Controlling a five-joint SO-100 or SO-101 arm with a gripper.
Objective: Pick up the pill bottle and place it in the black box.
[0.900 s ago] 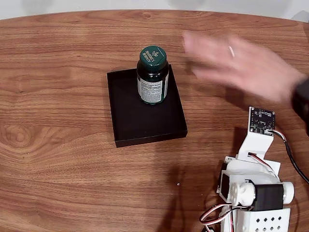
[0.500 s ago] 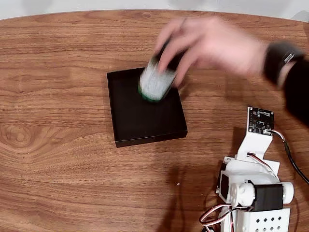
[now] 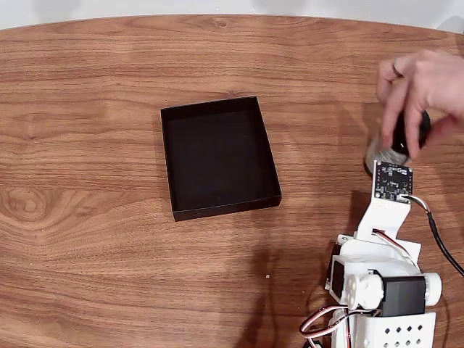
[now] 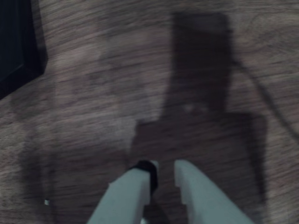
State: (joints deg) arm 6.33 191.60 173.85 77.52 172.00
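While blurred, pill bottle [image 3: 391, 148] in a hand [image 3: 420, 87], label unreadable.

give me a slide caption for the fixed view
A hand carries the pill bottle away from the empty black box.

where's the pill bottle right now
In the fixed view the small dark green pill bottle is at the right edge, held in a person's hand, above the arm's circuit board.

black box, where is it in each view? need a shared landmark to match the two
Fixed view: the black box sits left of centre on the wooden table, nothing in it.
Wrist view: just one corner of the black box at the upper left edge.
Shared landmark: the box's corner nearest the arm.
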